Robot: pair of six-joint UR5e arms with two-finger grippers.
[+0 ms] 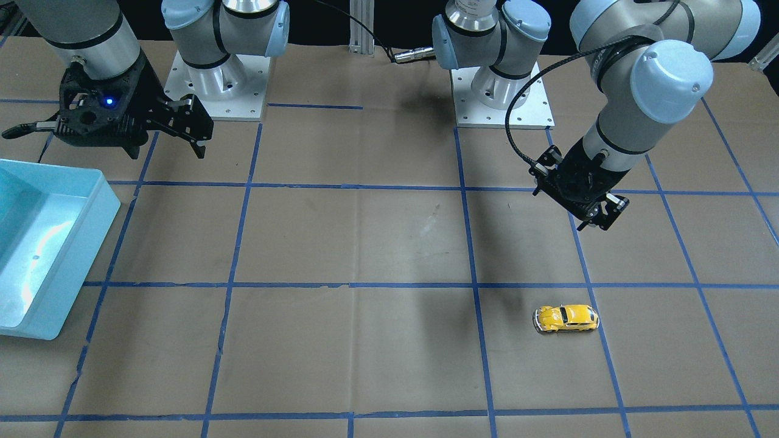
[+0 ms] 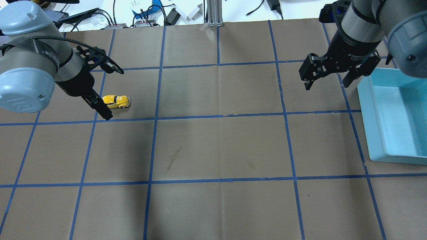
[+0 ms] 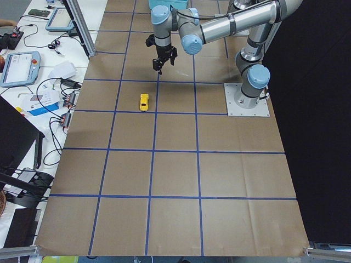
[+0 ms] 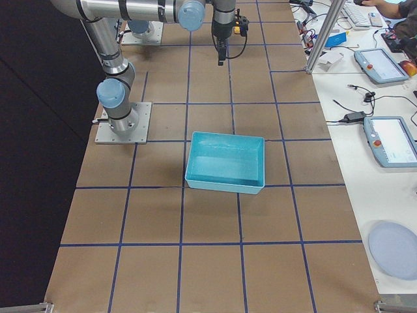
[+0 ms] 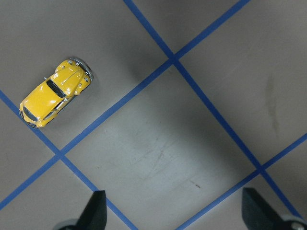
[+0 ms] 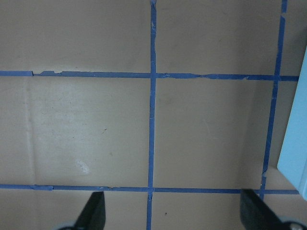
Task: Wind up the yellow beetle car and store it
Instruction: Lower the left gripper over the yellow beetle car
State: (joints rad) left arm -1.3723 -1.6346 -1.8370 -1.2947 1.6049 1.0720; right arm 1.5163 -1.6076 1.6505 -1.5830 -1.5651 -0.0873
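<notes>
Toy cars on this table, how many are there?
1. The yellow beetle car sits on the paper-covered table near the left gripper; the blue bin holds none. None seems hidden.

Glossy yellow beetle car [image 1: 566,318], pale blue bin [image 1: 76,274] — brown table [image 1: 365,243] gridded with blue tape [image 1: 365,285].

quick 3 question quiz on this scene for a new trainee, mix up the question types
1. True or false: the left gripper holds the yellow beetle car.
2. The light blue bin sits nearest to: A) the right gripper, B) the left gripper, C) the car.
3. Fill in: both grippers are ___.

Key: 1 false, the car stands free on the table; 2 A; 3 open.
</notes>
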